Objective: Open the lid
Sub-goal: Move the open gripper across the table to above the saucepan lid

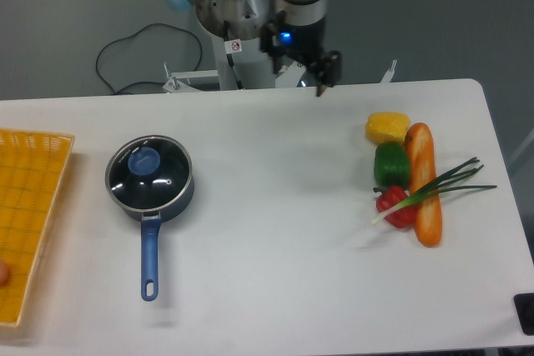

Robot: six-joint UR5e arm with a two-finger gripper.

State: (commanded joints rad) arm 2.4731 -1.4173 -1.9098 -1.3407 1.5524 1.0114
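Note:
The lid [148,171] is a round glass disc with a thin metal rim and a blue centre knob [144,161]. It sits closed on the dark blue saucepan [179,198] at the table's left, with the pan's long blue handle [149,260] pointing toward the front edge. My gripper [324,79] hangs over the back edge of the table, far to the right of and behind the pan. It holds nothing. Its dark fingers are apart, so the jaws stand wide open.
A yellow basket [33,206] lies at the left edge. At the right lies a group of toy foods: a yellow piece [388,127], a green pepper [390,164], a red pepper [396,206], a bread loaf [424,193] and a spring onion [450,179]. A black cable [125,47] lies behind the table.

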